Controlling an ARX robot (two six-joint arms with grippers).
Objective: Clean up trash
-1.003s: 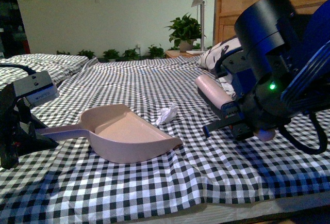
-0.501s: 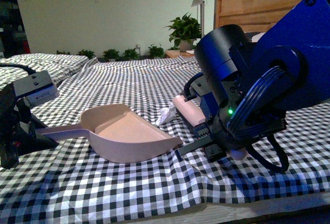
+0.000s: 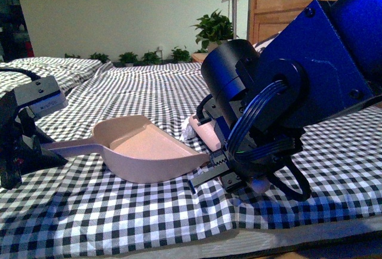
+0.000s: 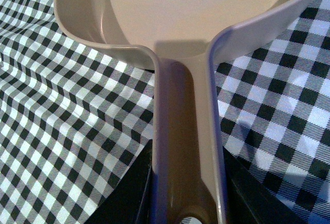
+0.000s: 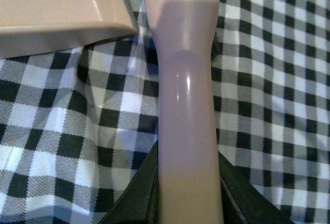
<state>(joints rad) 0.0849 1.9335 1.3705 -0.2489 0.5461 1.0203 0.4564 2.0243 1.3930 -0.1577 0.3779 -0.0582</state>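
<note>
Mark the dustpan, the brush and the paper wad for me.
dustpan (image 3: 143, 151), front view, on the inside of its scoop.
brush (image 5: 186, 110), right wrist view, on the middle of its handle.
paper wad (image 3: 188, 132), front view, on the white sliver showing beside the brush.

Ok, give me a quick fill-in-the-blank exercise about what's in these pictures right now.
1. The left gripper is shut on the handle of the pink ____.
2. The right gripper holds the pink brush handle, so its jaws are ____.
3. The cloth under everything has a black and white ____ pattern.

Missing words: dustpan; shut; checked
</note>
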